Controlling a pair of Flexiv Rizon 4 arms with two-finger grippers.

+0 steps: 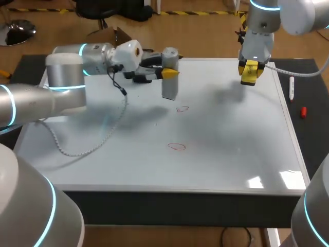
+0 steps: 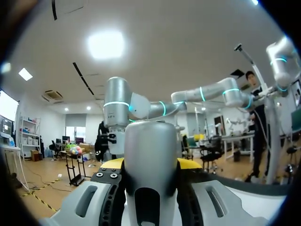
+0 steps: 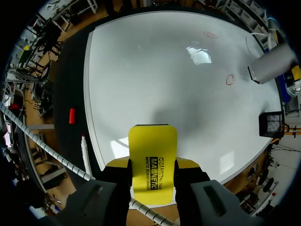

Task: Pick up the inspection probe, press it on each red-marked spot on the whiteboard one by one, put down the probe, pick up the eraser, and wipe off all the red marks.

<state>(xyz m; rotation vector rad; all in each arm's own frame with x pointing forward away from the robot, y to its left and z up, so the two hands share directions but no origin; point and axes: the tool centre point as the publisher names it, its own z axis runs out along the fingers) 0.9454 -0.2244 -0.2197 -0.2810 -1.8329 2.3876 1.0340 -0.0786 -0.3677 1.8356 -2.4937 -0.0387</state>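
My left gripper (image 1: 172,73) lies level over the far middle of the whiteboard (image 1: 231,154), shut on a grey cylindrical probe (image 1: 169,77) that hangs upright well above the board. In the left wrist view the probe (image 2: 150,155) fills the gap between the yellow fingertips (image 2: 112,163). Two red marks, one (image 1: 182,108) and another (image 1: 177,146), lie nearer than the probe. My right gripper (image 1: 249,72) hovers over the far right of the board, shut on a yellow eraser (image 1: 249,74). In the right wrist view the eraser (image 3: 153,162) sits between the fingers, with the marks (image 3: 230,79) and the probe (image 3: 272,63) ahead.
A white cable (image 1: 87,146) trails from the left arm across the board's left part. On the dark mat to the right of the board lie a white marker pen (image 1: 291,87) and a small red cap (image 1: 303,112), also seen as the marker (image 3: 86,153) and the cap (image 3: 72,116).
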